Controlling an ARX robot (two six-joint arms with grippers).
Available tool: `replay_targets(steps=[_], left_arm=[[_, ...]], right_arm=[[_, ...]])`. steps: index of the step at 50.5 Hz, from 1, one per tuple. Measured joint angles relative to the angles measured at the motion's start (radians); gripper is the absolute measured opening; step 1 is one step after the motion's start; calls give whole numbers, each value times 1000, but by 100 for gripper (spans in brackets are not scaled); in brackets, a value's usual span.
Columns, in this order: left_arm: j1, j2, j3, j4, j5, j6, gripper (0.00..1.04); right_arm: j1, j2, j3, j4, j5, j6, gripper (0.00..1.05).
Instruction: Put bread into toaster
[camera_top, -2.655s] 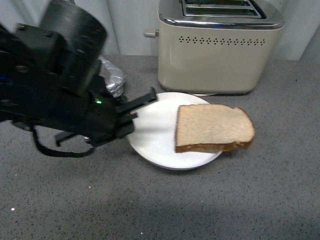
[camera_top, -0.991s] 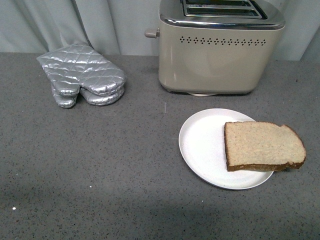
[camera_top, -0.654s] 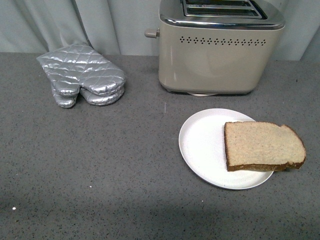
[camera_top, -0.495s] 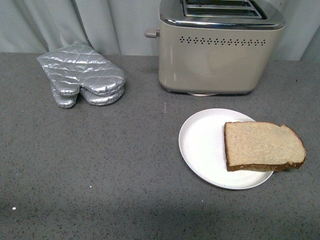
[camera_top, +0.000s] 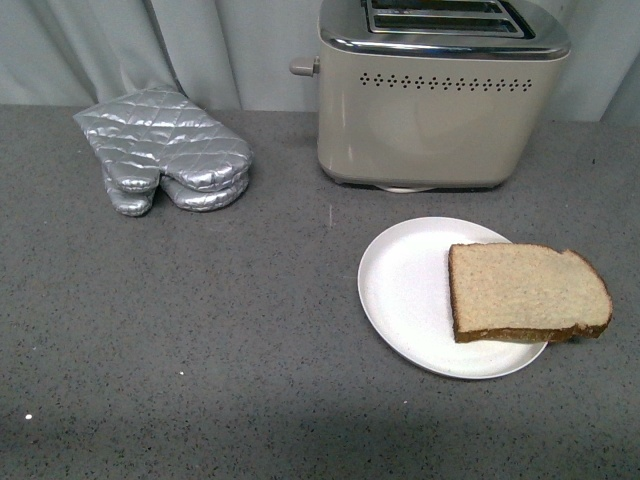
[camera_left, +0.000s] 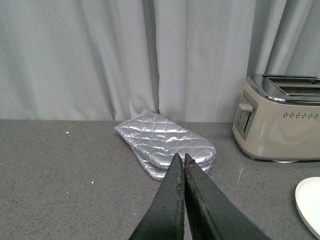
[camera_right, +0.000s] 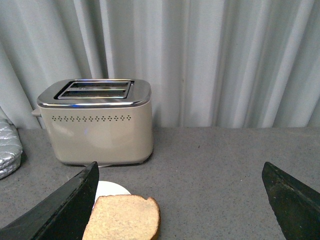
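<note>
Sitting left of the toaster (camera_top: 440, 100), silver mitts (camera_top: 165, 150); bread (camera_top: 525, 292) on white plate (camera_top: 405, 290)

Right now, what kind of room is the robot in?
Probably a kitchen counter, maybe a mock-up: a boxy cream toaster with a chrome top, a tan bread slice on a round white plate, and silver quilted oven mitts.

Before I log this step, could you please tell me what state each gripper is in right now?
Left gripper: closed, holding nothing.
Right gripper: open wide, empty; the bread lies on the plate.
</note>
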Motion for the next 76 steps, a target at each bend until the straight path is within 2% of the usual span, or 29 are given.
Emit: replay_targets(steps=[11,16,30,33,35,37,46,58,66,76], left_arm=[[0,-63,0,-63,0,0,4],[0,-186,0,-221,1,0,4],[0,-232,0,-240,1,-1,4],[0,-232,0,-240,1,0,13],[0,-232,0,-240,1,0,24],[0,-233,0,-240,0,0,33],[0,-233,0,-240,0,0,65],[0,-233,0,-240,0,0,99],[0,-233,0,-240,0,2,98],[0,-233,0,-240,0,2,98]], right_arm=[[0,0,0,0,0,0,95],[0,0,0,0,0,0,95],[0,0,0,0,0,0,95],[1,1,1,-2,8,-7,95],[6,56,27,-60,59,-70,95],[-10,161,44,-46,51,-117,95],[-99,649,129,158,-87,-108,95],[-174,1167,317,192,-285,19,95],[-224,1488,498,127,-450,58,95],[-245,1715,634,92,-497,48,95]])
